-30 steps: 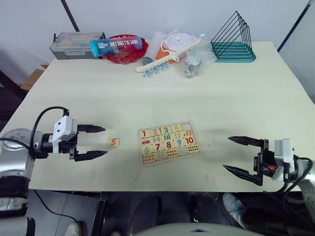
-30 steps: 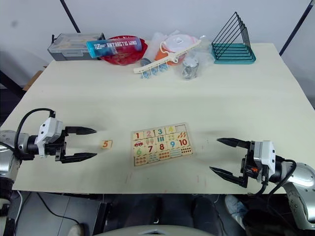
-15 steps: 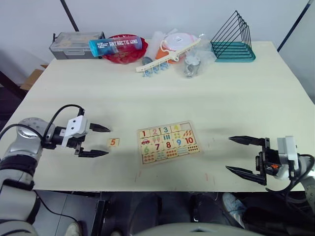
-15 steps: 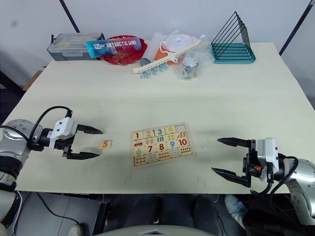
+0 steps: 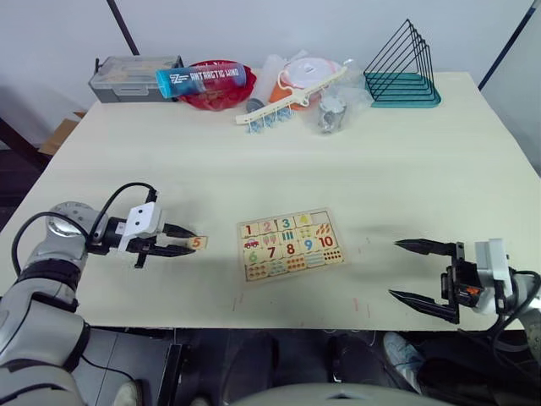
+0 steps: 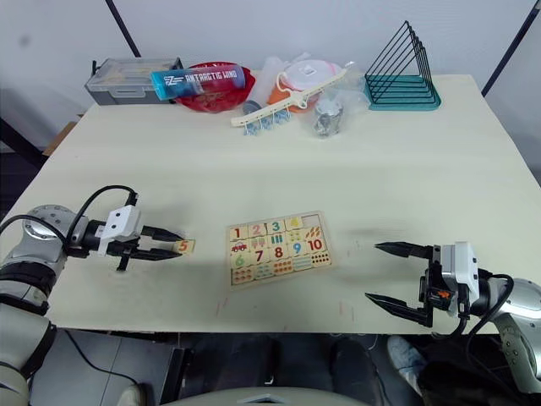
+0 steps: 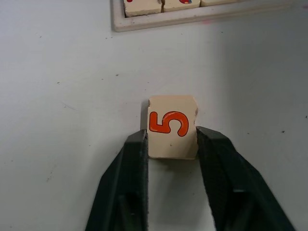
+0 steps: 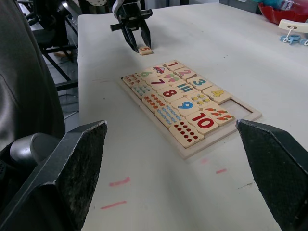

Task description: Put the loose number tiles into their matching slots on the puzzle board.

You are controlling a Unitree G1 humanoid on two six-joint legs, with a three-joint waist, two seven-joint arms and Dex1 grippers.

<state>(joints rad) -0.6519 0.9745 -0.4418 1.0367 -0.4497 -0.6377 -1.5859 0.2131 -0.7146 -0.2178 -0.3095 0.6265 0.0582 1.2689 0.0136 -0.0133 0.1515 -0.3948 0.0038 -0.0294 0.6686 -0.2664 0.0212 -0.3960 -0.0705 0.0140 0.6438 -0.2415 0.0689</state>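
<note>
Tile 5, last loose piece, lying flat on table at left-centre of the left eye frame, just left of puzzle board. Left gripper closed around it, fingers narrow and pressed against both side edges of the tile. Light wood, near square, one corner slightly chipped, orange digit printed on top. Board at centre frame, flat light wood with rows of coloured numbers and counting pictures; tiles 1 to 4 seated along top row, one slot bare at the row's right end beside the 4. Right gripper low at lower right of frame, fingers spread wide and holding nothing, well apart from the board.

Judged step: lifting the 5 for transfer to the bare slot. Best handled with a firm, level pinch on the side edges, a clean lift off the table, edges kept square to the recess before lowering. Main risk: thin tile twisting or slipping in the pinch and landing crooked on the rim.
</note>
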